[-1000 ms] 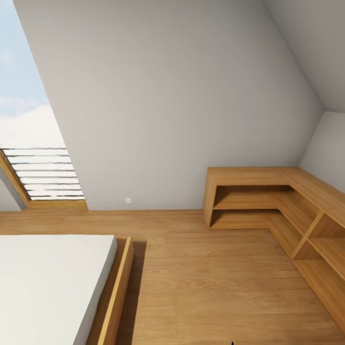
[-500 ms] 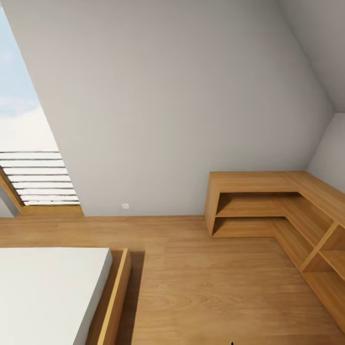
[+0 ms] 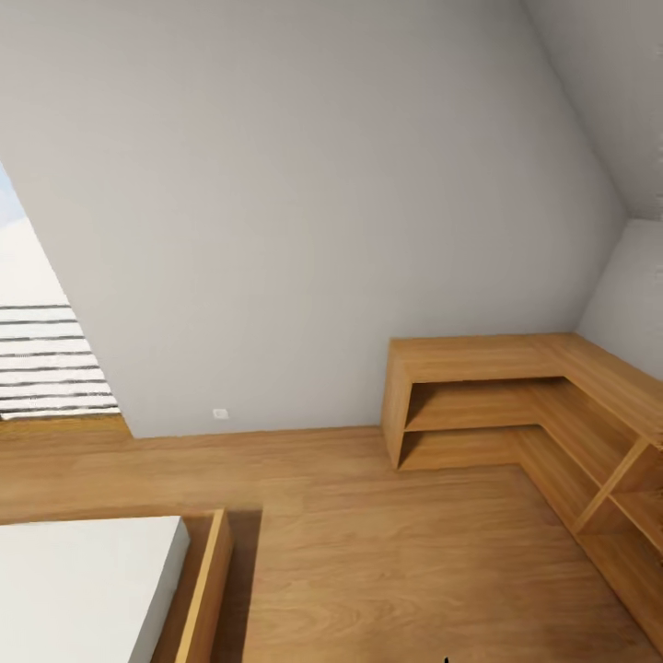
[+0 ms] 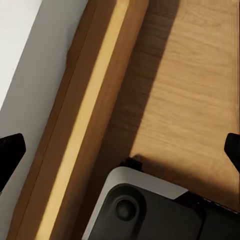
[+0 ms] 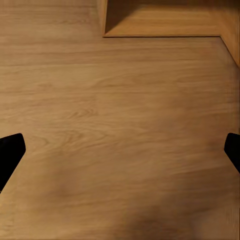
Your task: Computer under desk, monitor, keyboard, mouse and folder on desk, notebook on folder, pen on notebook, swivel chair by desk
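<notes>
The desk, computer, monitor, keyboard, mouse, folder, notebook, pen and swivel chair are out of view. My left gripper (image 4: 120, 150) is open, its dark fingertips (image 4: 10, 155) far apart, above the wooden floor (image 4: 190, 75) beside a bed frame (image 4: 95, 100), with nothing between them. My right gripper (image 5: 120, 150) is open too, over bare floor boards (image 5: 120, 100), and holds nothing.
A bed with a white mattress (image 3: 83, 589) and wooden frame (image 3: 207, 589) stands at the lower left. A low L-shaped wooden shelf unit (image 3: 516, 405) fills the right corner. A slatted window (image 3: 46, 359) is at left, under a sloped grey wall. My own base (image 4: 145, 210) sits beside the bed frame.
The whole head view has shifted: window and bed slid toward the left and lower edges and the shelf sits a little further left, so the camera moved. Nothing in the room itself moved.
</notes>
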Robot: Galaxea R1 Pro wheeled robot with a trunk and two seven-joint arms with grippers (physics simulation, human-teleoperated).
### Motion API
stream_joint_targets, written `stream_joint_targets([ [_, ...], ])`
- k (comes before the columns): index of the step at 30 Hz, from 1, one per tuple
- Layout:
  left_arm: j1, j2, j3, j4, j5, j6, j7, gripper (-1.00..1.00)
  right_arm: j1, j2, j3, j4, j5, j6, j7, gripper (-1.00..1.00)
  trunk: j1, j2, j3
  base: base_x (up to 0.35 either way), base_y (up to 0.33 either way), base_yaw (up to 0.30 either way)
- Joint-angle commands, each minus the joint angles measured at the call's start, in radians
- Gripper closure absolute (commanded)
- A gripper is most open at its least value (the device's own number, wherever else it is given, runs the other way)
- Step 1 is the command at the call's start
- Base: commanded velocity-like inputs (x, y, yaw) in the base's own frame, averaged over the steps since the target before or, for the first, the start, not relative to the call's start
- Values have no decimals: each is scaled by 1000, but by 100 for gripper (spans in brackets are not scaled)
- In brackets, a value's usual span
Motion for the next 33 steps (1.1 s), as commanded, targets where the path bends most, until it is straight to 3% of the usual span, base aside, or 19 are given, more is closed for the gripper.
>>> stream_joint_targets([
  [1, -1, 1, -9, -1, 8, -4, 7, -100, -1, 0, 9, 0, -4, -1, -6, -100, 1, -2, -1, 330, 0, -227],
  [33, -1, 0, -9, -1, 8, -5, 7, -100, -1, 0, 9, 0, -4, -1, -6, -100, 1, -2, 19, 330, 0, -236],
])
